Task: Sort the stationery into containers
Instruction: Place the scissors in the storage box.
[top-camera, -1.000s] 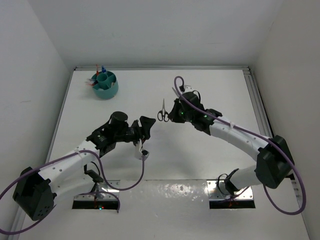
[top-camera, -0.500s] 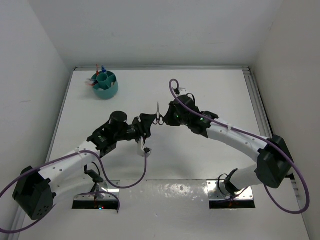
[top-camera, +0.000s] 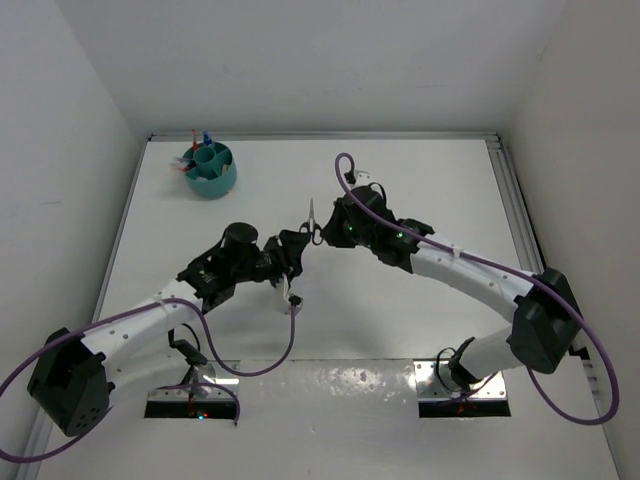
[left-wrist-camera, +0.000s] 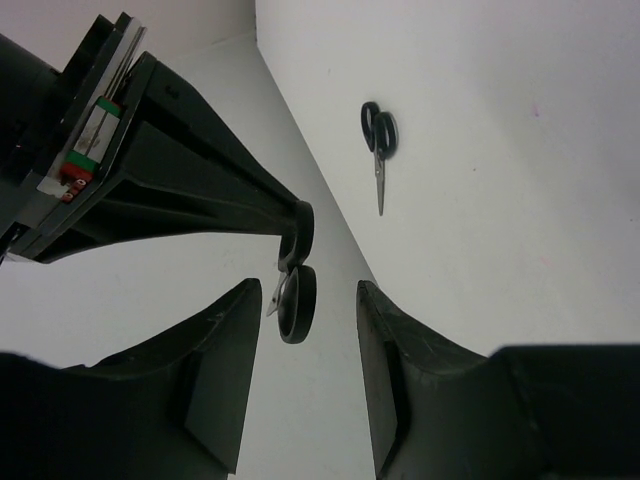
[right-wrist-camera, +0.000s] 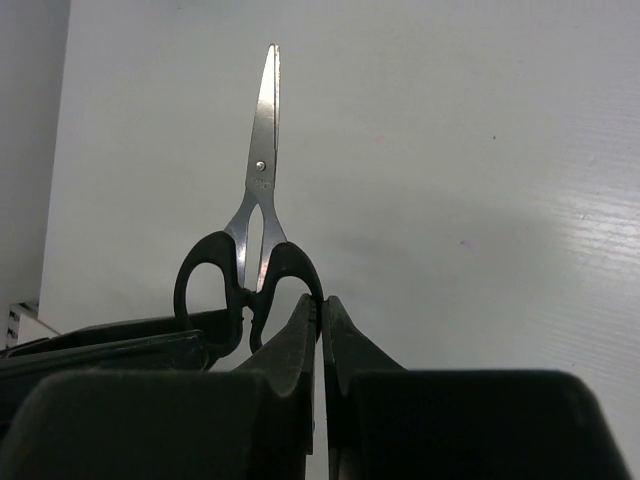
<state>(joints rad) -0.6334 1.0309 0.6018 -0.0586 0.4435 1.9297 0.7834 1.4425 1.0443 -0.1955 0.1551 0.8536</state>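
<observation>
White desk (top-camera: 420, 180) between plain white walls. The right claw (right-wrist-camera: 320, 305) is pressed together and pinches the black-handled scissors (right-wrist-camera: 262, 160) by the handle, blades pointing away from it. The left claw (left-wrist-camera: 307, 290) is spread, one finger at each side of that handle, not touching it. A second pair (left-wrist-camera: 379, 150) lies flat on the desk beyond the left claw. The teal organiser cup (top-camera: 215, 183) stands well apart from both claws.
</observation>
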